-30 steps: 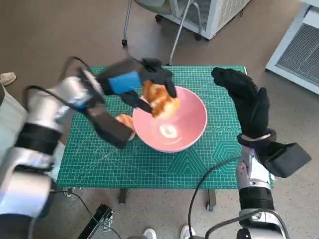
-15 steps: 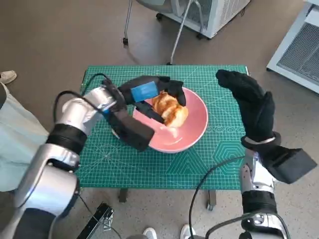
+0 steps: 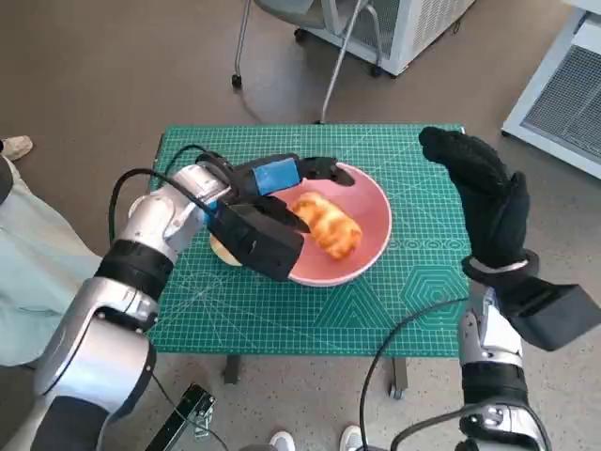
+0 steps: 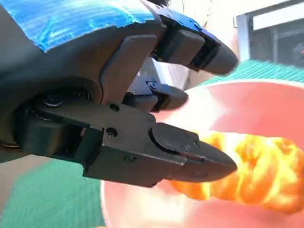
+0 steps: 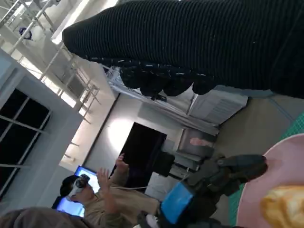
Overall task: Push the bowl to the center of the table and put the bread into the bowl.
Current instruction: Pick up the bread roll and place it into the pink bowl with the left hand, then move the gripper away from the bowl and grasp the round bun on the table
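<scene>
1. One piece of bread (image 3: 329,225) is lying inside the pink bowl (image 3: 371,246), near the middle of the green table mat (image 3: 413,291), its long axis running from far-left to near-right.
2. Left hand (image 3: 282,183) is hovering over the bowl's left rim, fingers spread, holding nothing; the bread is lying just right of and below its fingertips.
3. Right hand (image 3: 479,197) is standing raised at the table's right, fingers apart and empty, farther from the bread.
4. Judgement: withdrawing the left hand leftward should clear the bowl.
</scene>
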Available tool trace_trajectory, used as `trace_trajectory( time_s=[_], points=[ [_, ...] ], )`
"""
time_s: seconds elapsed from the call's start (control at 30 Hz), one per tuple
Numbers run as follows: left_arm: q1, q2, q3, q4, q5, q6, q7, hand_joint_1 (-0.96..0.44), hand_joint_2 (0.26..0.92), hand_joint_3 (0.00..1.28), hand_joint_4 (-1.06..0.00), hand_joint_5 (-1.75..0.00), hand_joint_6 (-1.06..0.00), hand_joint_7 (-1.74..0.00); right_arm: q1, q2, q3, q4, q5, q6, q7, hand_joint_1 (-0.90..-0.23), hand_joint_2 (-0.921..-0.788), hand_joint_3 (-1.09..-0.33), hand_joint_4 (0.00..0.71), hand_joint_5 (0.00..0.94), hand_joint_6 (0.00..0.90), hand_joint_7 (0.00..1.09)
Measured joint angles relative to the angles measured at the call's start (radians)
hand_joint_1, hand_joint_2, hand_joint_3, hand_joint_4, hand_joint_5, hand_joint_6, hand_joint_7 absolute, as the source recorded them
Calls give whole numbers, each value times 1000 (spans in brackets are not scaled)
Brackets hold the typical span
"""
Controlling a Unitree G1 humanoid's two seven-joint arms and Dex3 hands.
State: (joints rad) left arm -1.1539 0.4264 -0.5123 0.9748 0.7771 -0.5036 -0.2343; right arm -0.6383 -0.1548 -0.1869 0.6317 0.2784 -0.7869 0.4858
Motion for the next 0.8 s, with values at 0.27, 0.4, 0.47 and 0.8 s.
trace_trajectory(
  time_s=[0.27, 0.4, 0.47, 0.8],
  points=[
    [73, 92, 109, -163, -152, 5, -114, -98, 844, 0, -197, -5, -270, -261, -1, 1, 4, 0, 0, 0, -1, -571, -921, -801, 378, 22, -1, 768],
    [126, 159, 176, -267, -230, 18, -174, -22, 841, 0, -246, -4, -352, -180, -2, 1, 8, 1, -2, 0, -1, -570, -921, -803, 377, 22, -1, 768],
    [154, 193, 207, -314, -261, 23, -194, 5, 840, 0, -271, -9, -387, -157, -3, 0, 9, 1, -3, 0, -1, -570, -921, -804, 377, 22, -1, 767],
    [318, 344, 331, -522, -354, 118, -286, 91, 846, 3, -330, -5, -482, -81, -7, 0, 14, 5, -2, 0, 5, -567, -921, -810, 376, 21, -1, 760]
  ],
)
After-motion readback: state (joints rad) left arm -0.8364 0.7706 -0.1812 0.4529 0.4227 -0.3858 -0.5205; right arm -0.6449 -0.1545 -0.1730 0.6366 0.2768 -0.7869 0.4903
